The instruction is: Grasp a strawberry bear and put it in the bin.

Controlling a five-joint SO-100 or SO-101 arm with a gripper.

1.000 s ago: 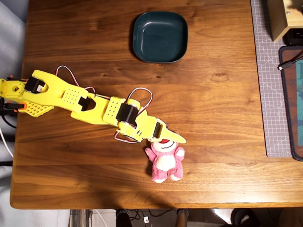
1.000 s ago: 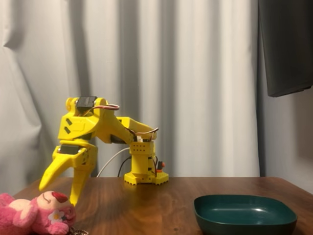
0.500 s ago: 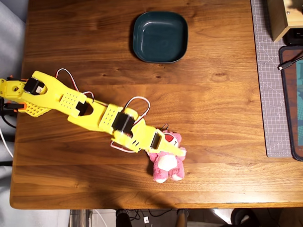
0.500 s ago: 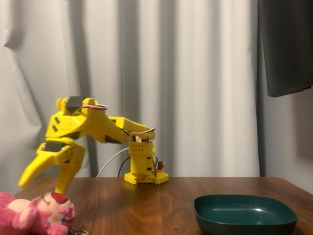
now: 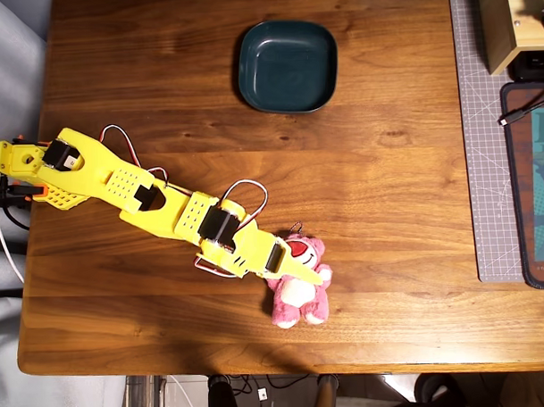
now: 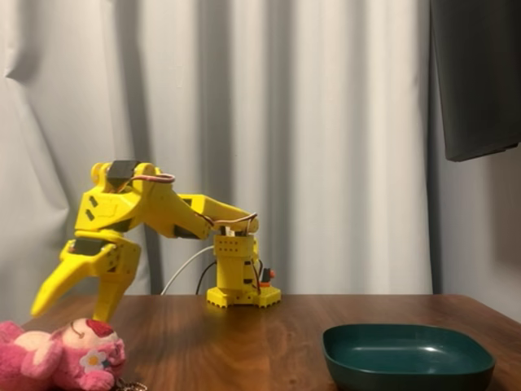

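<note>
1. Pale curtains hang behind the dark wood tabletop (image 5: 388, 208) in the fixed view; a dark rigid panel covers the upper right corner.
2. Yellow arm (image 5: 137, 186) reaches from its base at the left edge in the overhead view, slanting toward the near edge.
3. Gripper (image 6: 69, 314) hangs over the strawberry bear (image 5: 300, 292), fingers spread apart, nothing held; in the fixed view both tips sit above the plush with a gap.
4. Strawberry bear lies flat on the tabletop near the front edge in the overhead view, head toward the arm; one yellow finger (image 5: 297, 272) crosses its face there, hiding part of it.
5. Bin (image 5: 287, 65) sits well apart from the bear, near the far edge in the overhead view, clear wood between them.
6. Grey cutting mat (image 5: 484, 134), a dark pad (image 5: 531, 185), a black cable (image 5: 519, 110) and a wooden box (image 5: 507, 21) lie along the right side, all cut off by the frame.
7. Bear is cut by the left and bottom edges in the fixed view; its keyring is too small to make out well.
</note>
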